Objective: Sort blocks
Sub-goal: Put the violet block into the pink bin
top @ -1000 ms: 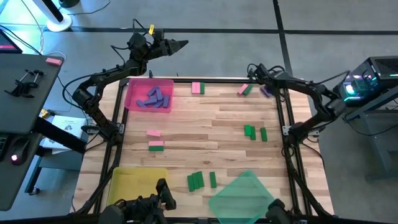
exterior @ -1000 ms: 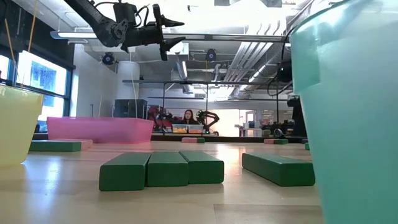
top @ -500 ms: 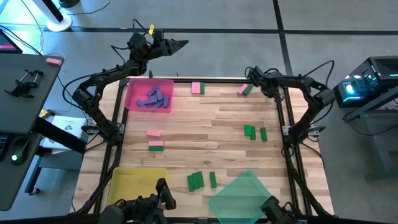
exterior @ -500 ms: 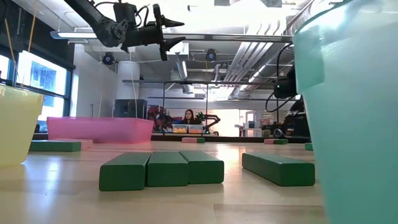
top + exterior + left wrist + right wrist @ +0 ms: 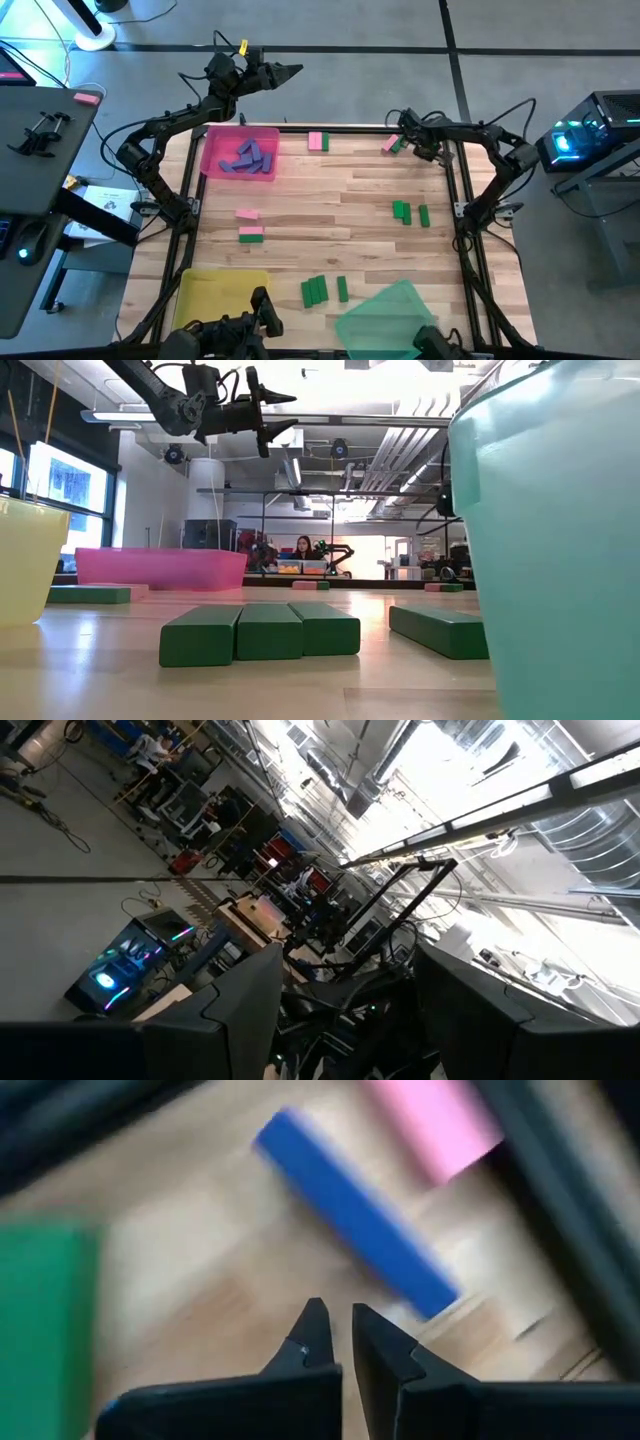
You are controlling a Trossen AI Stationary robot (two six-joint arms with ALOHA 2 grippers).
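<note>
The table (image 5: 330, 210) is pale wood planks, with visible grain and a light sheen in the low view. The pink tray (image 5: 240, 155), yellow tray (image 5: 215, 295) and green tray (image 5: 385, 315) look like translucent, smooth plastic. The blocks (image 5: 260, 632) are solid-coloured, matt and smooth. A dark metal frame (image 5: 462, 200) edges the table. The right gripper (image 5: 335, 1342) has matt black fingers (image 5: 305, 1345).

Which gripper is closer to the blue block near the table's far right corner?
Right. The right gripper, shut, hovers just beside the blue block; the left gripper is raised beyond the table's far left edge.
</note>
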